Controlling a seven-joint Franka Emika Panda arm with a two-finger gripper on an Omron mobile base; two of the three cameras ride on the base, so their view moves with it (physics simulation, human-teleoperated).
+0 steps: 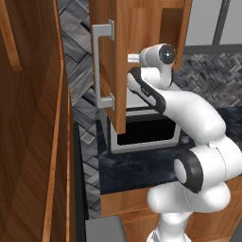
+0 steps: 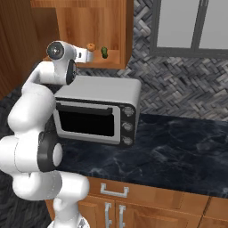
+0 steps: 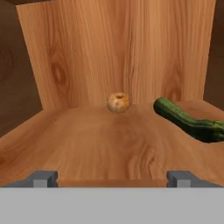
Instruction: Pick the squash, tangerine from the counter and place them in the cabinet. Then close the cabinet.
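Note:
The cabinet point(image 2: 84, 26) stands open. Its panelled door point(image 1: 118, 52) with the silver bar handle point(image 1: 100, 66) swings out toward the left base camera. On the cabinet's wooden shelf point(image 3: 87, 140) the small orange tangerine point(image 3: 118, 102) rests near the back wall. The dark green squash point(image 3: 188, 120) lies to its right, a short gap away. Both show small in the right base view, the tangerine point(image 2: 91, 46) left of the squash point(image 2: 104, 52). My gripper point(image 3: 113, 179) is open at the shelf's front edge, with nothing between its fingertips point(image 3: 43, 178).
A silver toaster oven point(image 2: 98, 107) stands on the dark marbled counter point(image 2: 178, 142) right under the cabinet. A large plain wooden panel point(image 1: 28, 142) rises close on the left. A grey-framed window point(image 2: 191, 22) sits at the upper right over the herringbone wall.

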